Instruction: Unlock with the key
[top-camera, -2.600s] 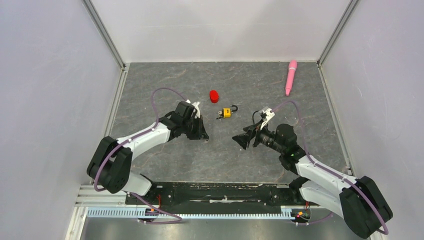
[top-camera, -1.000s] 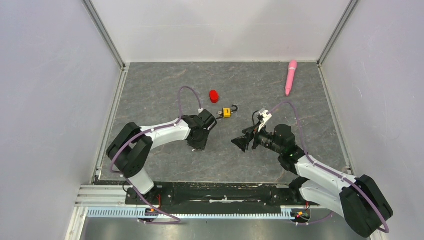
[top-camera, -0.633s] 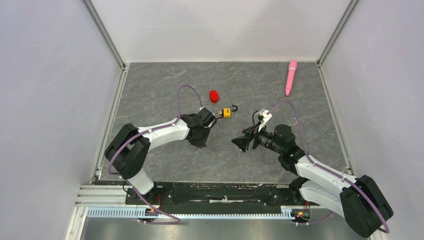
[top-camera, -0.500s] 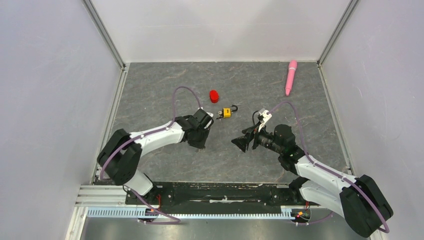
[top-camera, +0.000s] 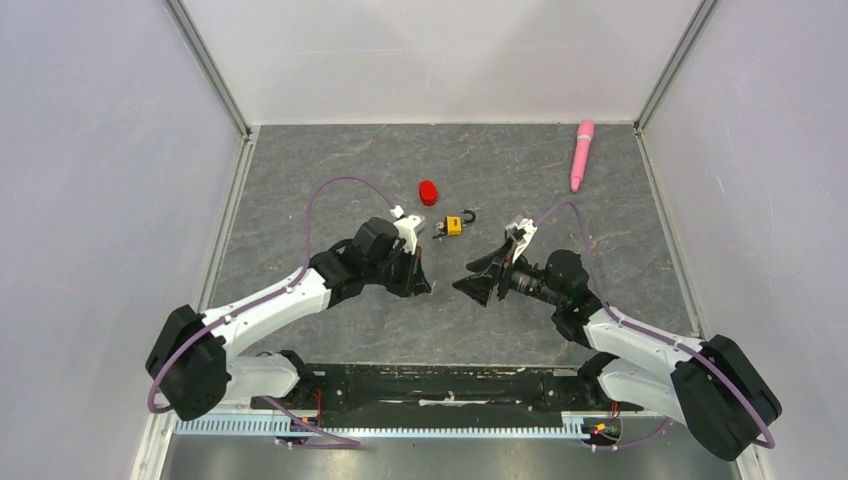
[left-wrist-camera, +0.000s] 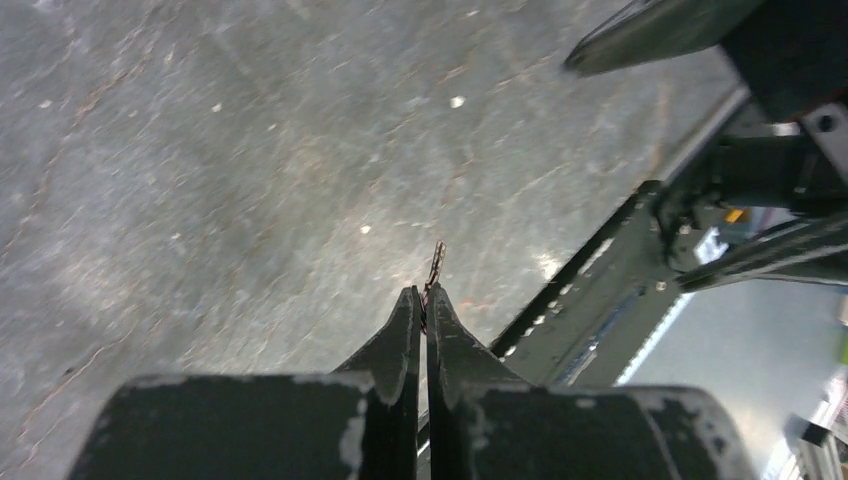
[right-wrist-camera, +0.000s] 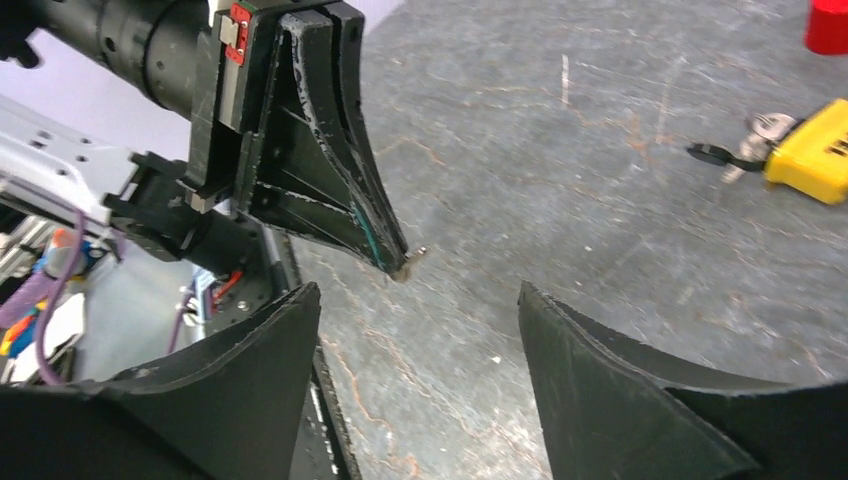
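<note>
Evidently our left jaws pinch the key (left-wrist-camera: 436, 262), its blade poking past their tips toward our spread right jaws; the padlock (top-camera: 454, 225) lies beyond both on the desk (top-camera: 330, 170).

From my station I see a grey, stone-veined tabletop (top-camera: 330, 170) boxed in by plain pale walls (top-camera: 100, 200) on three sides, with aluminium posts (top-camera: 205, 65) at the back corners, evenly lit.
</note>
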